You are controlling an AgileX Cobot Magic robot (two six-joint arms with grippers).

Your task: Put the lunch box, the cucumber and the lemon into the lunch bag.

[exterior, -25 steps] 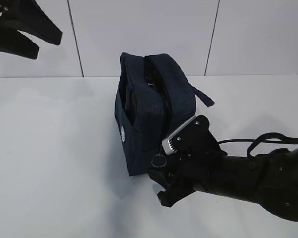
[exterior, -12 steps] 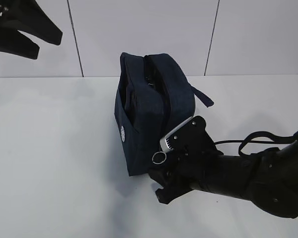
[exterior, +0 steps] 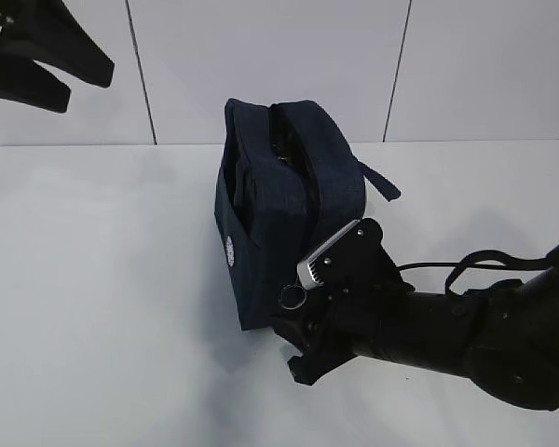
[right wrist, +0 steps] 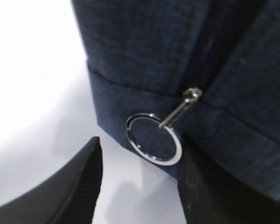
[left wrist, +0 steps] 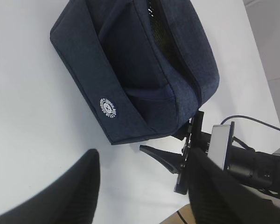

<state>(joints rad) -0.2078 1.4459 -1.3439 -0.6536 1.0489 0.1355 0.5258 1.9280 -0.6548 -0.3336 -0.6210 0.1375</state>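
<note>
The lunch bag (exterior: 284, 205) stands upright on the white desk (exterior: 102, 307), its top seam apparently parted. The right tool (right wrist: 140, 186) sits low at the bag's near corner, jaws spread either side of the silver ring pull (right wrist: 154, 138), grasping nothing, placed to take that pull. The left tool (exterior: 47, 56) hangs released, well clear. No lunch box, cucumber or lemon is visible.

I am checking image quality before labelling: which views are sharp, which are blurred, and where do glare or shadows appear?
Exterior view: evenly lit and sharp; the lunch bag casts a soft shadow on the table. Left wrist view: bag sharp, near fingers blurred. Right wrist view: the silver ring pull fairly clear with bright highlights, the fabric slightly soft, the table washed out white, the fingers out of focus.
</note>
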